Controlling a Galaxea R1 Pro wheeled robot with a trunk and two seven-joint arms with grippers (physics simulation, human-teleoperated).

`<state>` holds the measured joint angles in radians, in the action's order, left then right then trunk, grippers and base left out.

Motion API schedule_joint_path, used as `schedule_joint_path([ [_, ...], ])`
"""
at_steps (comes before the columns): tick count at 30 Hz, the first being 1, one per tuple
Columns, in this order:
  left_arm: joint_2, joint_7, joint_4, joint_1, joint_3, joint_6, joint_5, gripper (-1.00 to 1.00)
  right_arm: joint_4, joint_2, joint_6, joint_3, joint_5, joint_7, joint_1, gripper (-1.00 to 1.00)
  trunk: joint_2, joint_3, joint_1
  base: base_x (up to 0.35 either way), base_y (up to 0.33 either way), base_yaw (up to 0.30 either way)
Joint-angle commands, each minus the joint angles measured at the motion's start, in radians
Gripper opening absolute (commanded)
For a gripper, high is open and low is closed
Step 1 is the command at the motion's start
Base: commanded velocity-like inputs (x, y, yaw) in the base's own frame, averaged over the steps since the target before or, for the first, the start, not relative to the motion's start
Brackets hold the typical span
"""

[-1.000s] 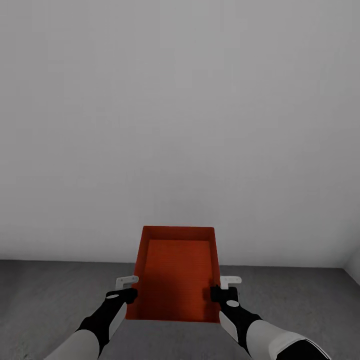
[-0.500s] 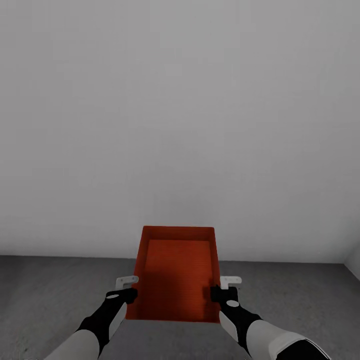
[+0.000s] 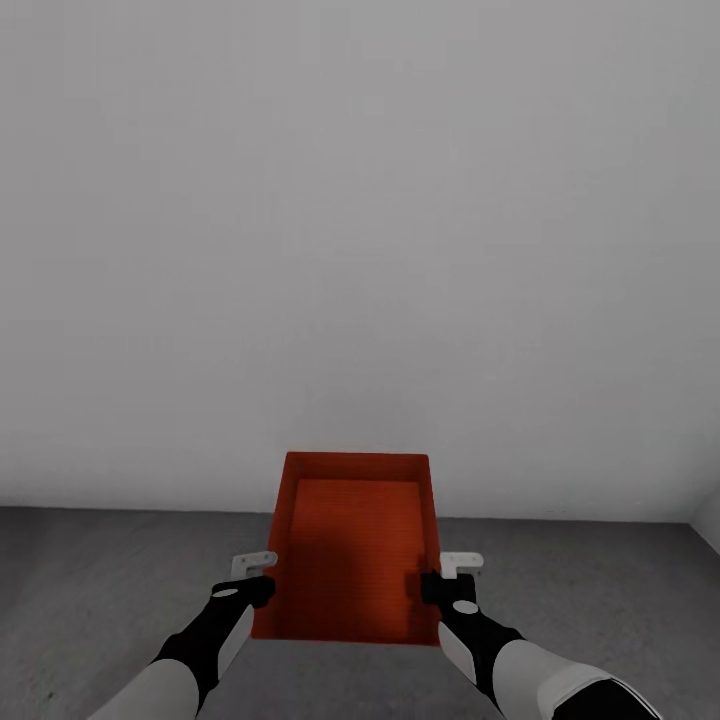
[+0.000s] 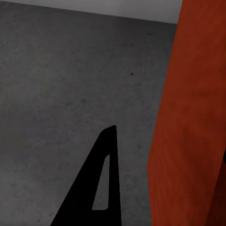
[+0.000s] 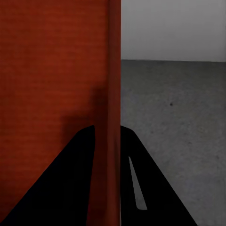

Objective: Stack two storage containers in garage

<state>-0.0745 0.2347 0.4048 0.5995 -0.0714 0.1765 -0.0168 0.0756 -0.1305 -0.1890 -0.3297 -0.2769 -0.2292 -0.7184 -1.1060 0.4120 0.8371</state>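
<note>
Head view shows one orange-red storage container held up over the dark grey floor, before a white wall. Two grippers hold it: left gripper and right gripper each pinch a side wall.

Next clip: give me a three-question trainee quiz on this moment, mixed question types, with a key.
1. True or false: the orange-red storage container is resting on the dark grey floor.
2. Which gripper has a finger on each side of a container wall in its wrist view? A) left gripper B) right gripper
3. Fill in: behind the container stands a plain white ____.

Key
1. False: it is held up between both grippers, above the floor.
2. B: the fingers straddle the thin wall.
3. wall.
</note>
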Motion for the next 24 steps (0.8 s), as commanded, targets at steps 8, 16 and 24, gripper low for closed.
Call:
schedule_joint_path([
  [8,0.007,0.006,0.003,0.0,-0.01,0.008,0.017,-1.0,0.0,0.0,-0.006,-0.002,-0.008,-0.005,-0.001,-1.0,-0.057,0.026,0.031,0.0,0.0,0.0],
  [16,0.007,0.006,0.003,0.0,-0.01,0.008,0.017,-1.0,0.0,-0.001,-0.005,-0.002,-0.008,-0.005,-0.001,-1.0,-0.113,0.055,0.061,0.0,0.0,0.0],
  [24,0.007,0.006,0.003,0.0,-0.01,0.008,0.017,-1.0,0.0,0.0,-0.004,-0.002,-0.008,-0.005,-0.001,-1.0,-0.169,0.092,0.092,0.0,0.0,0.0],
])
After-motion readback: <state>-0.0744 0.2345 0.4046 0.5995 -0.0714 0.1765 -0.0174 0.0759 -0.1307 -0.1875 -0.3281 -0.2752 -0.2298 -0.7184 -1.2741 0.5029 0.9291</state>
